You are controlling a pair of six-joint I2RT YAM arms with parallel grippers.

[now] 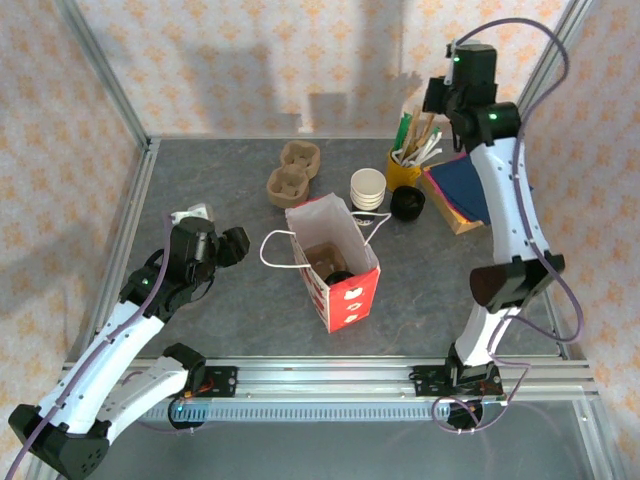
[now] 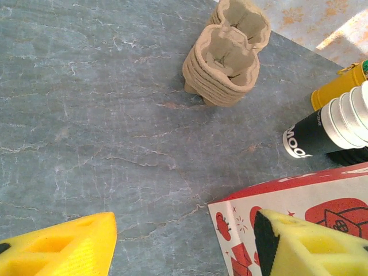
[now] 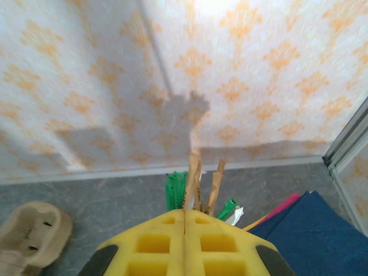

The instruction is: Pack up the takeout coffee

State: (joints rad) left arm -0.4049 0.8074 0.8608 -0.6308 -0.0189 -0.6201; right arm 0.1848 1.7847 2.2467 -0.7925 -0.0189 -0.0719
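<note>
While the bag point(image 1: 350, 295) stands open-mouthed between both arms, probably so either can drop things in, the top view shows the cup point(image 1: 368, 188) just behind it. The cup is upright, mouth up, long axis vertical, and its ringed rim suggests nested cups. A dark round thing point(image 1: 338, 276) lies inside the bag; I cannot tell what. The left gripper point(image 1: 218, 228) hangs left of the bag. The right gripper point(image 1: 432, 105) hangs well behind the bag, over the stirrers point(image 1: 418, 130).

At the left wrist, the fingers point(image 2: 63, 247) are spread wide, grasping nothing, one before the bag, likely ready to steady it. The cup point(image 2: 328, 126) slants across the picture, band lower left, mouth upper right.

At the right wrist, the jaws are clenched together, with the stirrers point(image 3: 192, 178) just beyond them. Whether one is pinched, I cannot tell.
</note>
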